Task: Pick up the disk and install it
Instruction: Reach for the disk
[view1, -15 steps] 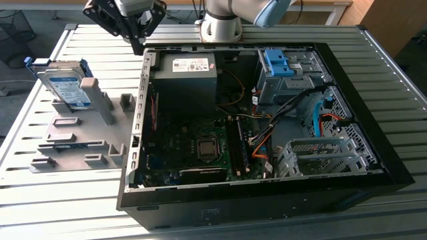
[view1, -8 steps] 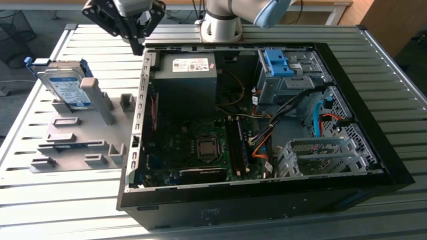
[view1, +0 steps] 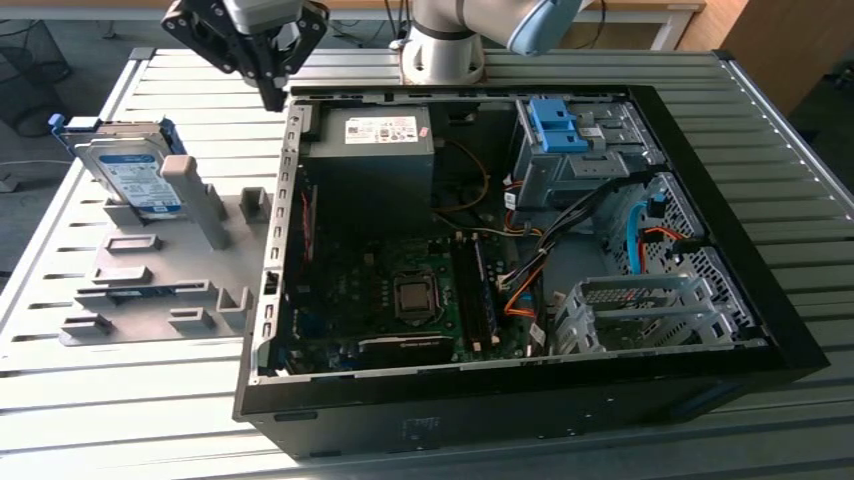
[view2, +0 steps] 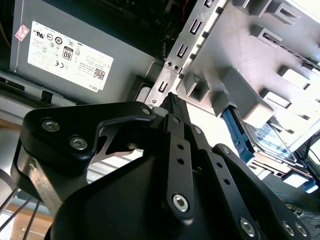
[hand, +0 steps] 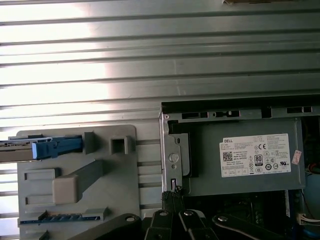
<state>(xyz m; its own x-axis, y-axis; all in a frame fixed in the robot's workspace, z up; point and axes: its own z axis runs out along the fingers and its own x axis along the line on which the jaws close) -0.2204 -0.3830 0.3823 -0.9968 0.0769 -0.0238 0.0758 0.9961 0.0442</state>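
Where the surface (view1: 120, 400) is nearest, the open computer case (view1: 534, 400) lies flat. Beside it, on the exterior view's left, a grey holder (view1: 147, 290) props up the disk (view1: 138, 178), which leans in its slot. Farther back, the tool (view1: 274, 98) hangs by the case's far corner, pinched closed and holding nothing.

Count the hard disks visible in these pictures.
1: the disk stands on edge in the grey holder, at the exterior view's left of the computer case; its bays may hide others.
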